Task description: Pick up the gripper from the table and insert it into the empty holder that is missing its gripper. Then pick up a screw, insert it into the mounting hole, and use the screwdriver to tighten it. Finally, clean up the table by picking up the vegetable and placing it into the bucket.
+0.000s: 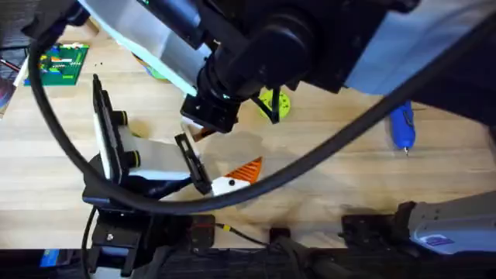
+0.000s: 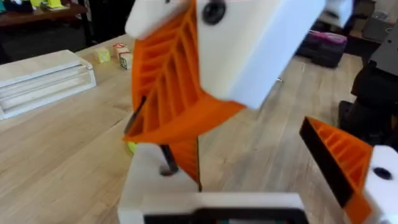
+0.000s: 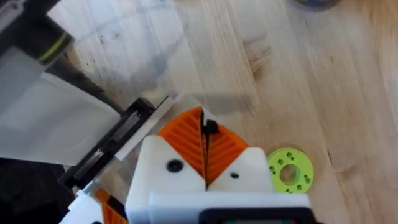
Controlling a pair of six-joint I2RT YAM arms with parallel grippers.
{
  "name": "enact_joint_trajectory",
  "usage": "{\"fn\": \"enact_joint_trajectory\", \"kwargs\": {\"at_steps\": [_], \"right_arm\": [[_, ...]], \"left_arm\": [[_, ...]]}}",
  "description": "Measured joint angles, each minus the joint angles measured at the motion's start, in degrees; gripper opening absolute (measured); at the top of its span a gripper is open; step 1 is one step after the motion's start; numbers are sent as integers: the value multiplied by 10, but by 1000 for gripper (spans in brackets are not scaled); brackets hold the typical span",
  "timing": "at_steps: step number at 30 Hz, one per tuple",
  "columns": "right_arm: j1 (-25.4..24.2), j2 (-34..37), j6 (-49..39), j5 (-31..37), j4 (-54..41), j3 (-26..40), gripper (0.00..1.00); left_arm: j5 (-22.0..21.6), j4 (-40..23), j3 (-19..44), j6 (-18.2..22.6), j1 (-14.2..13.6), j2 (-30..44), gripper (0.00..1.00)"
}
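The right end effector has its orange pads pressed together on a small dark screw (only its tip shows). It sits just over the white holder on the left end effector, whose two fingers stand well apart. That meeting point lies just to the left of the yellow-green disc. The screwdriver lies on the desk well to the right of the disc.
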Motion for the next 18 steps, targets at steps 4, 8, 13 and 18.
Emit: {"fn": "enact_joint_trajectory", "kwargs": {"at_steps": [4,8,13,18], "right_arm": [[0,0,0,0,0,0,6],[0,0,0,0,0,0,6],[0,0,1,3,2,0,6],[0,0,3,8,5,0,6]], "left_arm": [[0,0,0,0,0,0,993],[0,0,0,0,0,0,993],[0,0,0,0,0,0,993],[0,0,0,0,0,0,993]]}}
